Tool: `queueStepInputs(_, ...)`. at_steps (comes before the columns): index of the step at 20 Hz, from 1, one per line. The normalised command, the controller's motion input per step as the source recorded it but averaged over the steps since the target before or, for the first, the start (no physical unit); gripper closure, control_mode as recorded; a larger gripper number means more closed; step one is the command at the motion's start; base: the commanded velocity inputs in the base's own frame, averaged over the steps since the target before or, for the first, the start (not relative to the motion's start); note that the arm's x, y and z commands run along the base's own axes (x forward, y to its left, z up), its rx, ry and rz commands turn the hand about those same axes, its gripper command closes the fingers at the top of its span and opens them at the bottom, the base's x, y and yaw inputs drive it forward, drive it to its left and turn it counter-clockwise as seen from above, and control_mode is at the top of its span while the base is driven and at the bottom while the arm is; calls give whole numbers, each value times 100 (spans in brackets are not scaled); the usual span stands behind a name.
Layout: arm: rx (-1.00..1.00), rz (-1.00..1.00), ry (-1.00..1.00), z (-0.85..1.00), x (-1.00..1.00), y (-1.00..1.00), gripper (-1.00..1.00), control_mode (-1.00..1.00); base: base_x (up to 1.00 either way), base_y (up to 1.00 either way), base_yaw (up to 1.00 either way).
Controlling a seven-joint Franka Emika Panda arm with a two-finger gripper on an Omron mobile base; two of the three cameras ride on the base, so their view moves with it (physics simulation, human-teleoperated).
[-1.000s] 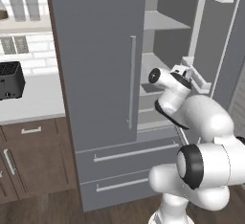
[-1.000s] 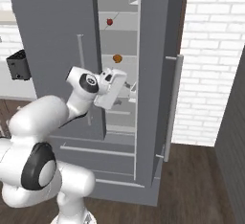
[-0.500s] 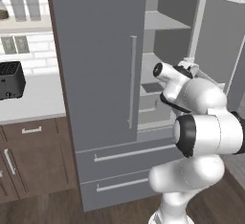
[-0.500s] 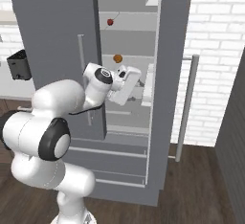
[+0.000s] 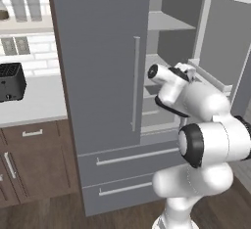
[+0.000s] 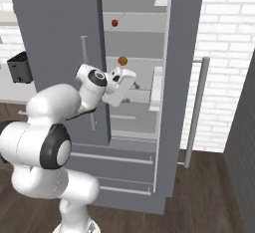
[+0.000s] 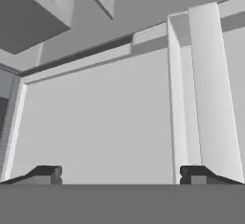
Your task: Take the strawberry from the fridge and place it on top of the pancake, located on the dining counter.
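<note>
Fridge (image 6: 60,38) open; arm (image 6: 94,85) backing off from the right door.

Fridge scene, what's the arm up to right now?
The gripper is open and empty, drawing back from the inner side of the fridge's open right door. The strawberry sits untouched on a higher shelf, with an orange-brown lump on the shelf below it, just above the hand. Nothing has been picked yet; the left door is shut.
</note>
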Motion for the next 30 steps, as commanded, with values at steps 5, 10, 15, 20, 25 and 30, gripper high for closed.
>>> queueStepInputs(5,56,0,-34,-1,0,100,-100,-100,0,0,0)
queueStepInputs(10,65,1,-19,1,0,92,-100,-100,0,0,0)
queueStepInputs(15,16,6,0,91,-2,40,-100,-100,0,0,0)
queueStepInputs(20,12,6,-4,68,0,43,-100,-100,0,0,0)
queueStepInputs(25,27,0,-11,31,6,36,-100,-100,0,0,0)
queueStepInputs(30,41,0,-12,1,30,37,-100,-100,0,0,0)
